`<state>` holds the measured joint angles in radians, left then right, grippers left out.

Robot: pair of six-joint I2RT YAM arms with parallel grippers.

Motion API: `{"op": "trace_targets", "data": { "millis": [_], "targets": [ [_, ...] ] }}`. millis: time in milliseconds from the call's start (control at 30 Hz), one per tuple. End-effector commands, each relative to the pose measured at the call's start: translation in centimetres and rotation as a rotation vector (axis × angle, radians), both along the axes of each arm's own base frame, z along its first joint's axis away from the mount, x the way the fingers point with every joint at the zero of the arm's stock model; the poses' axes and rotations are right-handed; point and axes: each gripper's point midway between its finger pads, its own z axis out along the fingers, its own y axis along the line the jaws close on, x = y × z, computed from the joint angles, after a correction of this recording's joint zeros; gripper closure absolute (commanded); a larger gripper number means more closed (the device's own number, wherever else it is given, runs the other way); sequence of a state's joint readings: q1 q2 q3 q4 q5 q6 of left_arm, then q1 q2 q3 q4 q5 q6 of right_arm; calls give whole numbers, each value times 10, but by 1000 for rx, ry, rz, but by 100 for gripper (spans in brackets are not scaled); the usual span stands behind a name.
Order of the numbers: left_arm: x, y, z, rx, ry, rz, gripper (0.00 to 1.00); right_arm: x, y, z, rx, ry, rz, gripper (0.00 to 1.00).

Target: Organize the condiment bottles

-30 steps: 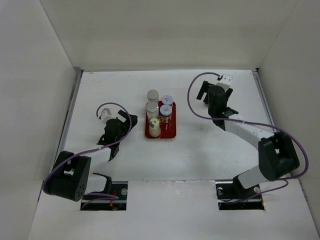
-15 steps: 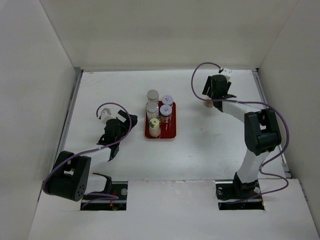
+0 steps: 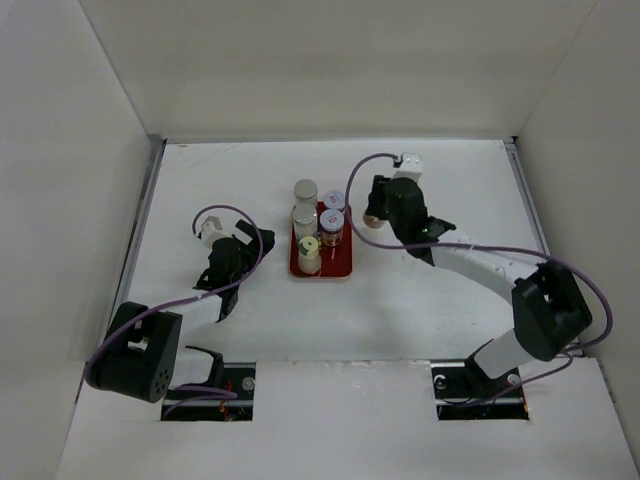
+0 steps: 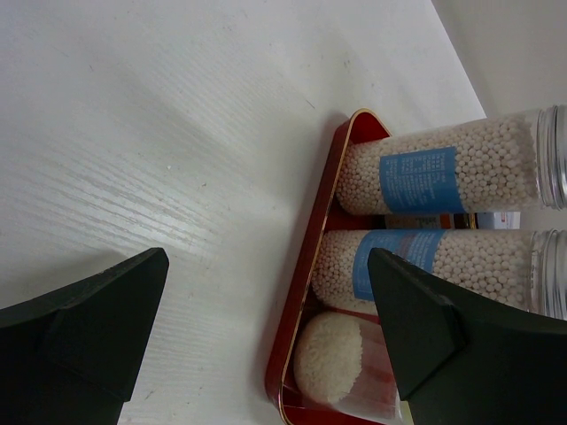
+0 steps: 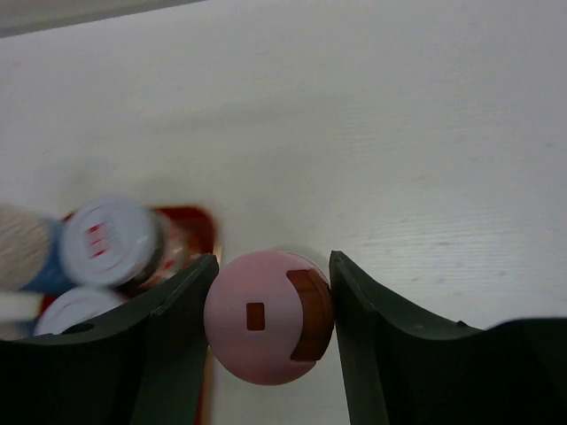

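Top external view shows the white worktop, walled on three sides, with both arms bent over it. The right arm extends from its base toward the middle. The left arm ends short of the tray, on its left side. The red tray sits mid-worktop and carries upright bottles packed close together. A yellow-capped bottle stands at its near left. A red-marked white-capped bottle and a blue-white-capped bottle stand along its right side, and a silver-capped bottle is on the left. A second silver-capped bottle stands at the tray's far edge; I cannot tell whether it is inside the rim. The left claw gapes wide with nothing between its fingers, facing the tray's side. The right claw is closed on the pink-capped bottle, with both fingers pressed against its cap. That bottle is just right of the tray, beside the red-marked cap.
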<state>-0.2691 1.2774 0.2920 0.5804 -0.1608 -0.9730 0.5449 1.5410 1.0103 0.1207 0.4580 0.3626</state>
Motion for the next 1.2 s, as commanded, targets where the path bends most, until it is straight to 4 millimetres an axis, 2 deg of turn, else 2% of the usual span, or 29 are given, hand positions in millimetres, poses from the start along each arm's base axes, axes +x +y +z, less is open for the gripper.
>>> {"op": "trace_targets", "data": {
  "millis": [0, 67, 233, 367, 467, 533, 633, 700, 800, 867, 933, 1033, 1167],
  "targets": [
    [4, -1, 11, -14, -48, 2, 0, -28, 49, 25, 71, -78, 112, 59],
    [4, -3, 9, -17, -39, -7, 0, -44, 74, 20, 68, -62, 174, 58],
    [4, -1, 11, -14, -46, 3, 0, -68, 119, 2, 63, -21, 273, 58],
    [4, 0, 13, -11, -54, 7, 0, -76, 139, -17, 48, 16, 312, 58],
    [4, 1, 11, -12, -44, 5, 0, -78, 146, -30, 40, 41, 324, 56],
    [4, 1, 12, -9, -50, 8, 0, -78, 144, -35, 24, 44, 315, 49],
    [4, 3, 12, 2, -50, 20, 0, -82, 139, -32, 31, 36, 312, 28],
    [3, 5, 13, 5, -49, 24, 0, -86, 132, -17, 41, 3, 314, 15],
    [4, 8, 12, 25, -44, 42, 0, -93, 110, 14, 79, -85, 281, 0],
    [3, 10, 9, 35, -25, 48, 0, -95, 87, 28, 106, -138, 228, 0],
    [4, 10, 9, 41, -17, 49, 0, -91, 51, 35, 129, -180, 134, 0],
    [7, 12, 10, 54, -5, 56, 0, -89, -2, 27, 197, -222, -25, 0],
    [10, 14, 12, 66, 18, 64, 0, -82, -40, -6, 299, -196, -128, 0]
  ]
}}
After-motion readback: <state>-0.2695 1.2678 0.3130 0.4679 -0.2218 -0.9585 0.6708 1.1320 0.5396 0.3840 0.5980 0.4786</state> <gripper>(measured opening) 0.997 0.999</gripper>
